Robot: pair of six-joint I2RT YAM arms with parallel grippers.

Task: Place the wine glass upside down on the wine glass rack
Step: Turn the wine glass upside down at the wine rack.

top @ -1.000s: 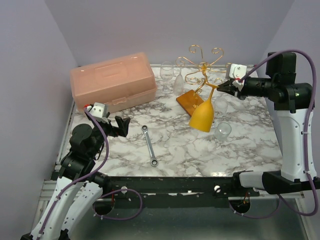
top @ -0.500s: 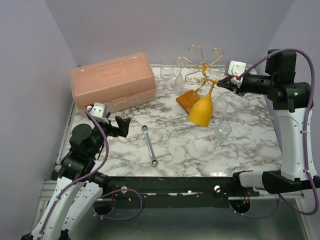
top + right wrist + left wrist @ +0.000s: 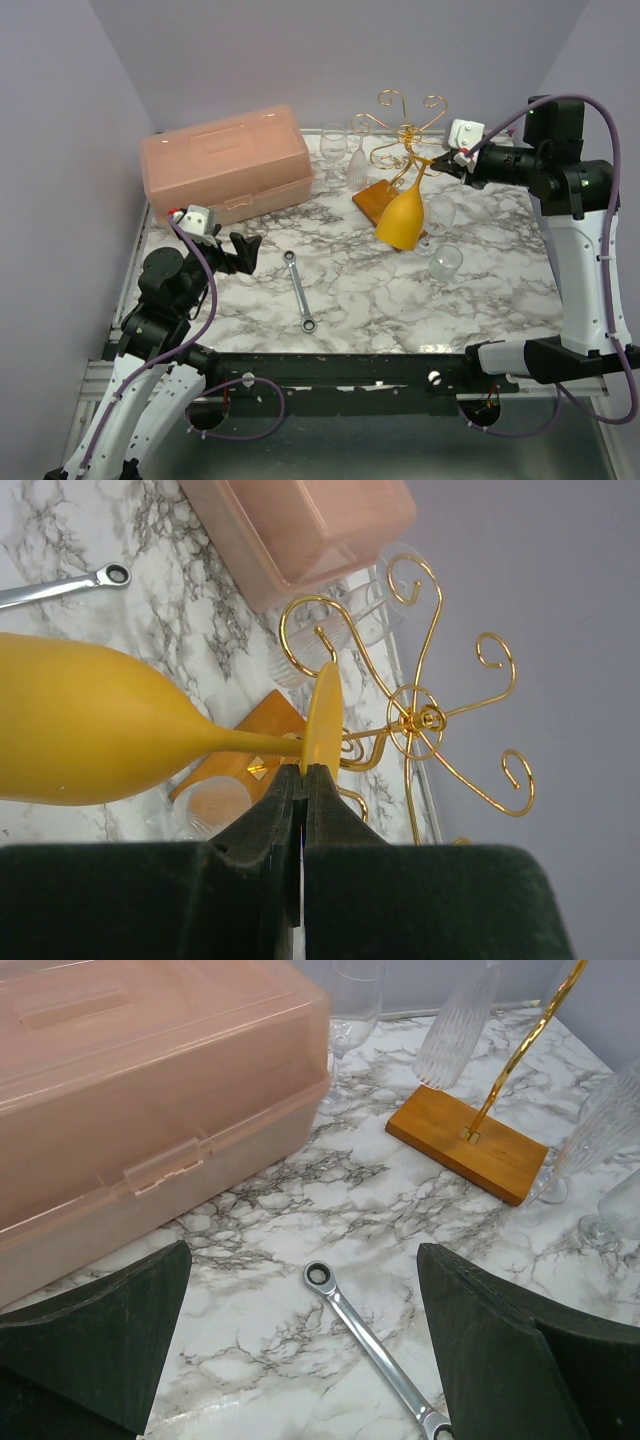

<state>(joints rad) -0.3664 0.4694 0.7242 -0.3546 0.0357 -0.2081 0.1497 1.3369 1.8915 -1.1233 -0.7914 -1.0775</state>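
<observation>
Now wine glass (image 3: 100, 725) in rt claw (image 3: 303, 775)

wine glass (image 3: 402, 220): yellow | rack (image 3: 372, 203): gold wire, orange-brown base | box (image 3: 225, 165): pale pink | wrench (image 3: 299, 290): silver | spare glass (image 3: 445, 262): clear | desk (image 3: 360, 300): white-grey marble veining

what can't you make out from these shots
- Right wrist view: whether the yellow wine glass has its foot hooked in the wine glass rack; the right gripper covers the foot's lower edge, and it is too small in the top view.
- Left wrist view: the rack's scrolled top is cut off by the upper edge; only stem and base show.
- Left wrist view: the wrench runs off the bottom edge.
</observation>
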